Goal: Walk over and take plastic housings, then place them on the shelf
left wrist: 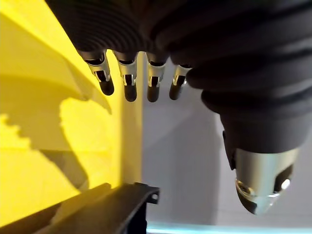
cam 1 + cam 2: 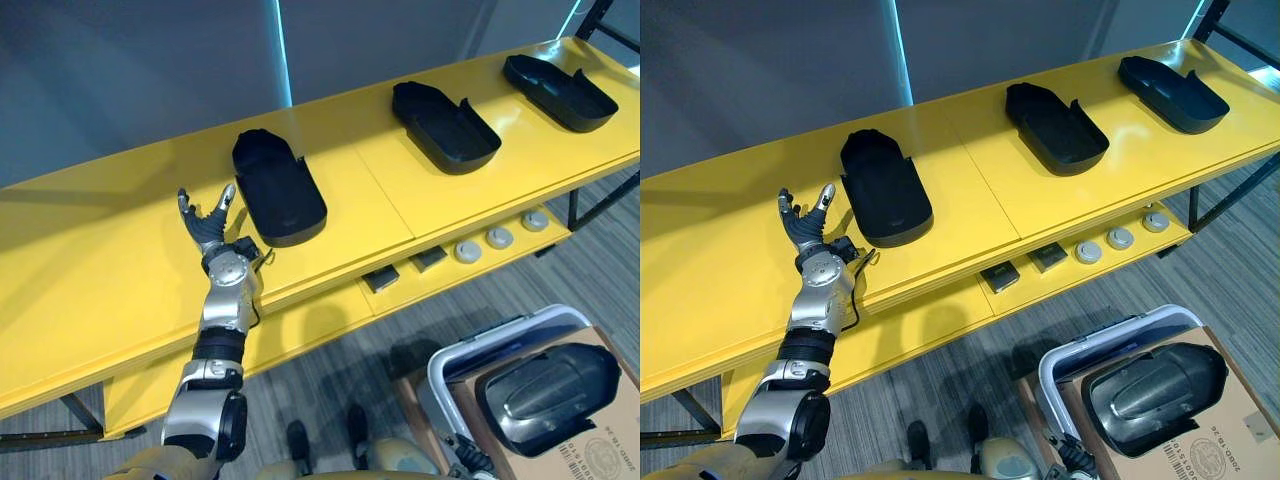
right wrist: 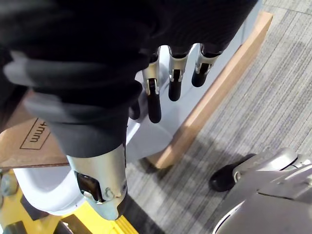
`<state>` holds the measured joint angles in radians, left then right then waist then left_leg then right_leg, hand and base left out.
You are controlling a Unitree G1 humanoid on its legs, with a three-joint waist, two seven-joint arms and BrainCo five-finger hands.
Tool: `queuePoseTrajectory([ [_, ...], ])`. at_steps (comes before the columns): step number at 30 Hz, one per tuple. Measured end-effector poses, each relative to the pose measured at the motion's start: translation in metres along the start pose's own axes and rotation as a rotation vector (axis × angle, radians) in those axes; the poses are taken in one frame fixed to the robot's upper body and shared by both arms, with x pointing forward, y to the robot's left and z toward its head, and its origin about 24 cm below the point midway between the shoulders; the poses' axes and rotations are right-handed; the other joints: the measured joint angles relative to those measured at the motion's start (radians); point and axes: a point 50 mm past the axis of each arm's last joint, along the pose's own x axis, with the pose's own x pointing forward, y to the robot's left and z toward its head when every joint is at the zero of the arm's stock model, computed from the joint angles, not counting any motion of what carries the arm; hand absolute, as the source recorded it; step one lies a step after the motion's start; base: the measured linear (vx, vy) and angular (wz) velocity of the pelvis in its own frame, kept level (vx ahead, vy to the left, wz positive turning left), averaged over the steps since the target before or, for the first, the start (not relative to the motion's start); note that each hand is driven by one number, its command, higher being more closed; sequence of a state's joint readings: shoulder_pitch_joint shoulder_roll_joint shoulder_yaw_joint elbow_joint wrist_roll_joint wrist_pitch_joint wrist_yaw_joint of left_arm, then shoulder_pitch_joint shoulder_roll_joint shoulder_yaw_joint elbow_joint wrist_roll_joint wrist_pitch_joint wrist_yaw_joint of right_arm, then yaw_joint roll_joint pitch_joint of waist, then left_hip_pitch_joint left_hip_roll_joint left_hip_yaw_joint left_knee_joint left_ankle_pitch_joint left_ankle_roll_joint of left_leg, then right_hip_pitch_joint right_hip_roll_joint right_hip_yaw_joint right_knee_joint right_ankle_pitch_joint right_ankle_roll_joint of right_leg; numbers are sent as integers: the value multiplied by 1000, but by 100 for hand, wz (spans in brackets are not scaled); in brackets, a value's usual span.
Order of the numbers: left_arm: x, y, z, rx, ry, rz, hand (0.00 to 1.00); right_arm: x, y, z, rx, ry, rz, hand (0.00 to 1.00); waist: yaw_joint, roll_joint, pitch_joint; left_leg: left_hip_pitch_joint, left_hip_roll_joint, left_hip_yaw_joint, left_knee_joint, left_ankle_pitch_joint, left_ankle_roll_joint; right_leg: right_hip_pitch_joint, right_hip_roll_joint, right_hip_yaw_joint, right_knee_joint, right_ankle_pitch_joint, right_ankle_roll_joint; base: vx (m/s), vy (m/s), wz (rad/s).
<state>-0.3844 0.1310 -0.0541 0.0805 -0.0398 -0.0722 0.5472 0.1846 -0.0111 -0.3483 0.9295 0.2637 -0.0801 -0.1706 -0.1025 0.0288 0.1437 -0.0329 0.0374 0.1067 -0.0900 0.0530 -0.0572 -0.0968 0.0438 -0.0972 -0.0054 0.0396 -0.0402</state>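
Left eye view: three plastic housings on shelf, fourth housing off it; left robot hand and right robot hand spread, empty.

housing cut off at frame edge, round parts too small to identify

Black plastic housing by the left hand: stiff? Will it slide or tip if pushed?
Likely stiff: the black moulded plastic housing keeps its shell shape. Probably light, being a hollow thin-walled shell. Resting flat and low on the smooth yellow shelf, it should slide, not tip.
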Motion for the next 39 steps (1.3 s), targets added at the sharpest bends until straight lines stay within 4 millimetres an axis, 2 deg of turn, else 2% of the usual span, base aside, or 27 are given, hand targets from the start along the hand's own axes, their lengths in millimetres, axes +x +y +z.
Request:
queuePoseTrajectory([
  [1,-14,-9,8,27,-61,-84,0,0,-3,-2,-1,8,-8,0,8,2,0,0,-1,-1,1,-1,1,1,-1,0,0,-1,1,5,43,7],
  [2,-23,-13,11,41,-88,-130,100,0,-4,-2,-4,13,-11,0,9,4,0,0,-2,-4,2,-1,1,2,-3,-3,0,-2,2,-1,36,6],
  [5,-46,-16,8,84,-108,-234,100,1,-7,-4,-6,23,-14,0,8,11,0,0,-5,-7,4,-2,3,4,-5,-5,1,-3,5,-12,39,3],
  [8,-64,-14,-5,173,-88,-364,100,1,-7,-4,-7,23,3,0,9,12,-1,0,-4,-7,4,-2,3,4,-5,-6,0,-6,10,-5,11,0],
  [14,-79,-17,-18,235,-53,-505,100,1,-6,-3,-13,21,19,0,8,13,-2,-9,-4,-11,4,-3,2,5,-5,-9,-20,2,19,0,0,0],
  [19,-88,-34,-57,295,103,-610,100,2,-9,-2,-40,16,16,0,4,26,-14,-12,-8,-13,3,-2,3,7,-7,-11,-34,11,22,17,20,0],
  [24,-76,-47,-61,318,102,-614,100,2,-9,-1,-45,14,14,0,-3,26,-14,-12,-10,-13,2,-2,3,7,-8,-11,-36,16,22,0,0,0],
  [29,-58,-55,-61,358,84,-578,100,3,-8,0,-51,11,14,0,-31,26,-14,-18,-15,-6,-1,-2,3,9,-11,-3,-59,29,35,4,35,-5],
  [32,-48,-57,-60,392,73,-559,100,4,-3,2,-44,14,19,0,-48,24,-13,-25,-18,10,-1,-2,3,3,-12,15,-73,43,29,-9,38,-14],
  [39,-34,-61,-60,427,69,-525,100,5,-5,2,-32,17,8,0,-53,18,-8,-26,-18,30,-3,-3,2,1,-12,32,-92,51,36,-2,25,-9],
])
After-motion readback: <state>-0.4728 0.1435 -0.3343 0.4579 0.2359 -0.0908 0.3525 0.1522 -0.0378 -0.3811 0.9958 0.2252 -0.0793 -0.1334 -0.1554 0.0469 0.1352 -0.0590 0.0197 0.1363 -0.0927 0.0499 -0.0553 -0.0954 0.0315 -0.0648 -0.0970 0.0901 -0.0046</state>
